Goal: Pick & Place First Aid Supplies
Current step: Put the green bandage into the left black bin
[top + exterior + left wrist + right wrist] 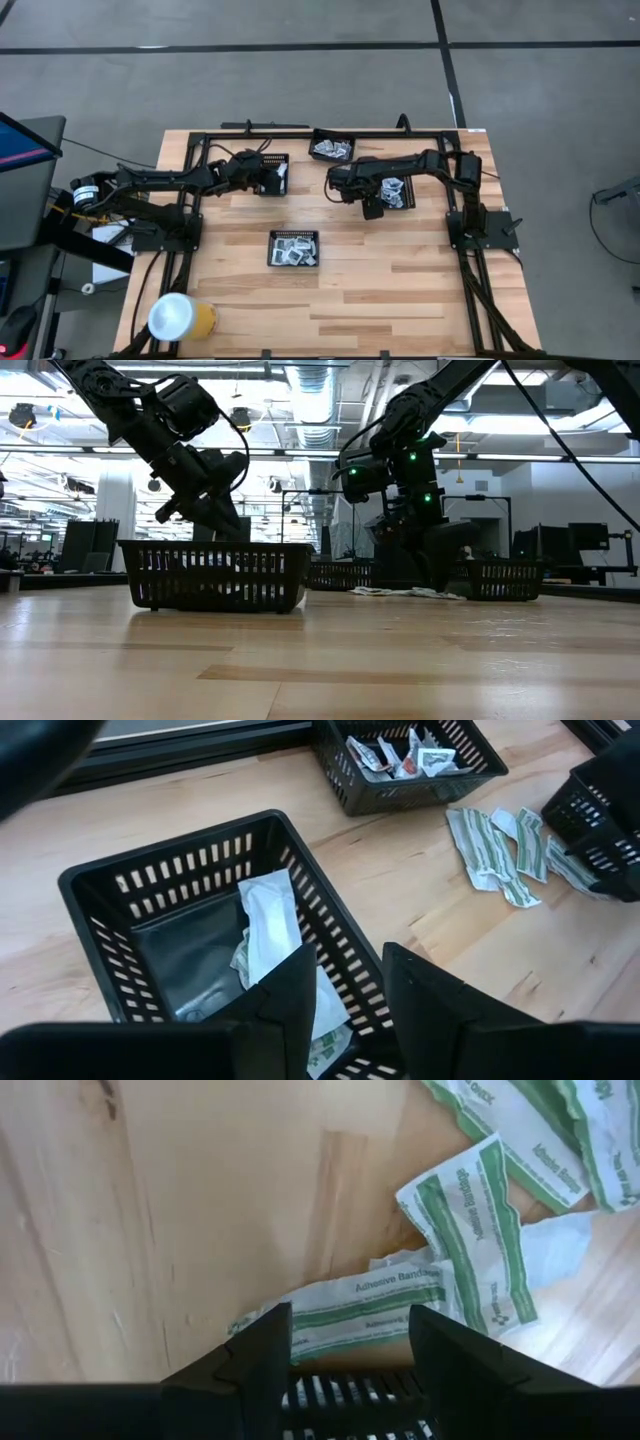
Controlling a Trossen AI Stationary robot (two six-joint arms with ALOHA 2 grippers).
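Observation:
Pale green-white bandage strips [470,1210] lie loose on the wood at mid-right [393,190]. My right gripper [350,1345] points down over them, open, a finger over each end of one strip [360,1305] that lies flat. My left gripper [350,1010] hangs open above the right wall of the left black mesh tray [170,835], at the table's far left [262,160]. White strips [270,915] lie in that tray, one leaning on its wall and passing behind a finger. I cannot tell whether either gripper touches a strip.
A mesh tray [600,810] sits right beside the loose strips, under my right wrist [350,1390]. A far tray [332,135] and a centre tray [272,248] hold squarish sachets. A yellow cup [180,318] stands at the near left corner.

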